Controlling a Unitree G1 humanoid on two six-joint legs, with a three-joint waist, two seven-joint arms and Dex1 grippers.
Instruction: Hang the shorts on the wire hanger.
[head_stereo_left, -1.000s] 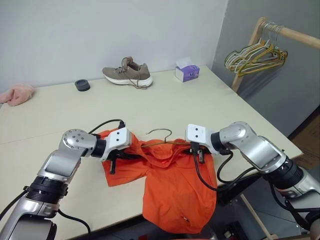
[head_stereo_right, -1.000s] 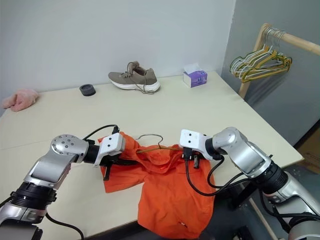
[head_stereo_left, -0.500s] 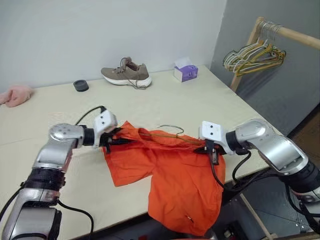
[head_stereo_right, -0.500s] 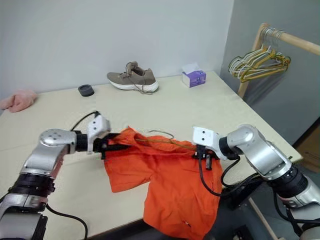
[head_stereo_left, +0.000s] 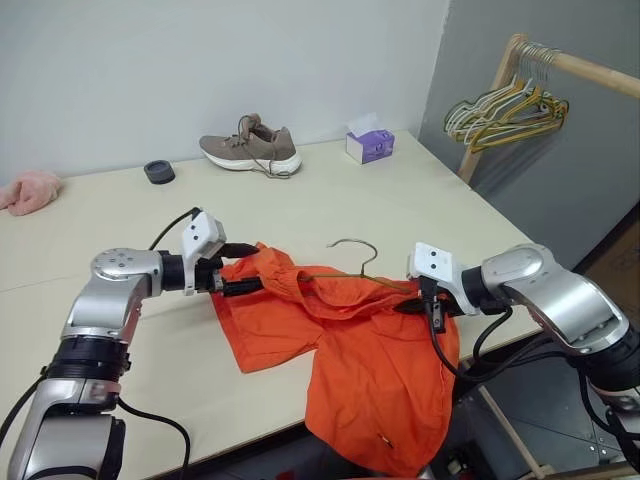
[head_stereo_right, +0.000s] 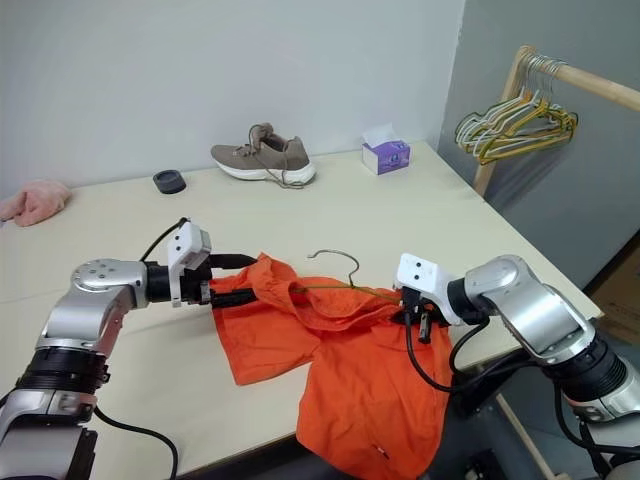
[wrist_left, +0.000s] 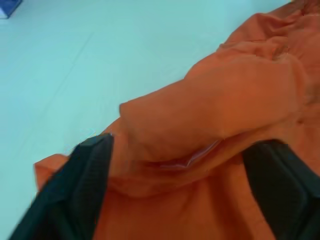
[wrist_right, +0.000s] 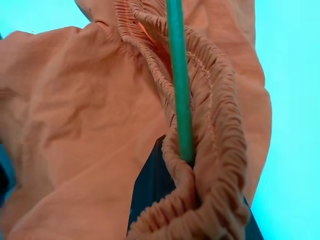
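The shorts (head_stereo_left: 340, 350) are lying at the near edge of the desk (head_stereo_left: 420, 200), one part hanging over that edge. The wire hanger (head_stereo_left: 352, 262) is sitting in their waistband, its hook sticking up. The left gripper (head_stereo_left: 238, 270) is sitting at their left end, the right gripper (head_stereo_left: 428, 308) at their right. A shoe (head_stereo_left: 250, 152) is resting at the far side, a tissue box (head_stereo_left: 370, 146) right of it, a cloth (head_stereo_left: 28, 190) far left.

A bare test room or lab set up for clothes-handling trials: plain grey walls and a wide pale table (head_stereo_left: 400, 200) filling the middle of the frame. At the upper right stands a wooden garment rail (head_stereo_left: 590, 70) with bunched hangers (head_stereo_left: 505, 110), while a lone shoe (head_stereo_left: 250, 150), tissue box (head_stereo_left: 370, 145) and pink cloth (head_stereo_left: 28, 190) sit scattered along the table's far edge.
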